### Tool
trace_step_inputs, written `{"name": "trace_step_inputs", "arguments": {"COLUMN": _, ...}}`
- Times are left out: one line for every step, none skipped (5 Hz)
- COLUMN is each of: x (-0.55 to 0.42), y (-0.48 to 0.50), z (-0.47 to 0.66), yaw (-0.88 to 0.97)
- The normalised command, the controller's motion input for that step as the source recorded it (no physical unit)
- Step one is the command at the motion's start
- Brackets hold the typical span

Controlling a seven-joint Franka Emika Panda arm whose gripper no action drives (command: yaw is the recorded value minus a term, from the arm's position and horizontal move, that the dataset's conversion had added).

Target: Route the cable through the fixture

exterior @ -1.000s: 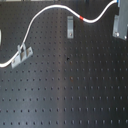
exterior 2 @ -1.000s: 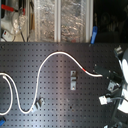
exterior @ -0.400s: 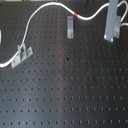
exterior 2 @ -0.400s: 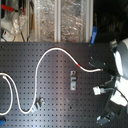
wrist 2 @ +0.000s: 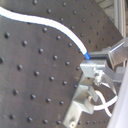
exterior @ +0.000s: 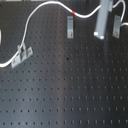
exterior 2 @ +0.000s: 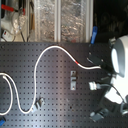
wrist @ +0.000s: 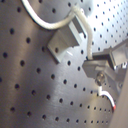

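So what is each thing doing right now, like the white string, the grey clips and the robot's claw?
Long thin white cable with a red band: loose, curving over the board, running on past the claw.
Claw: shut on the cable.
Left grey metal clip: cable passes at it.
Middle grey metal clip: empty, cable close by.
Right grey metal clip: cannot tell.
Black perforated board: flat, unmoving.

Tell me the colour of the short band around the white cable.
Red; the band shows best in the first exterior view.
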Motion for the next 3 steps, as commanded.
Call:
{"name": "trace_step_inputs", "arguments": {"x": -0.006, "y": -0.01, "z": 0.0, "yaw": 0.0}}
{"name": "trace_step_inputs", "arguments": {"x": -0.195, "y": -0.316, "z": 0.01, "yaw": 0.0}}
{"name": "trace_step_inputs", "arguments": {"x": -0.424, "y": -0.382, "z": 0.01, "yaw": 0.0}}
